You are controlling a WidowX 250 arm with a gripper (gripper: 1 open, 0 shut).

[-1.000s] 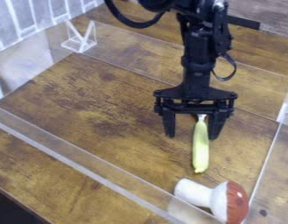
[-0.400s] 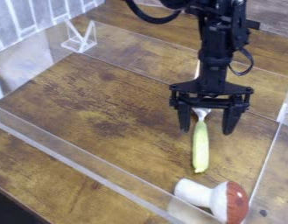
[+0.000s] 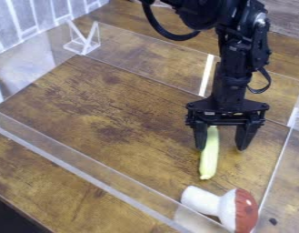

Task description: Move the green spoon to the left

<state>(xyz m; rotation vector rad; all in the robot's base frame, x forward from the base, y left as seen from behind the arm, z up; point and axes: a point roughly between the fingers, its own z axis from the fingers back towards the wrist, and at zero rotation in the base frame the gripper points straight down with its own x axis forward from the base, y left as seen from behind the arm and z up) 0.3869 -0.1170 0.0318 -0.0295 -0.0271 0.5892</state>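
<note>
The green spoon lies flat on the wooden table, its yellow-green handle pointing toward the front edge and its upper end hidden under the gripper. My black gripper points straight down over the spoon's upper end. It is open, with one finger left of the handle and the other finger well to the right. Nothing is held between them.
A toy mushroom with a white stem and red cap lies near the front right corner. Clear acrylic walls ring the table. A small clear stand sits at the back left.
The gripper has shifted right and toward the front, and dropped lower, from above the spoon's far tip to down around its upper end. The spoon has turned slightly.
</note>
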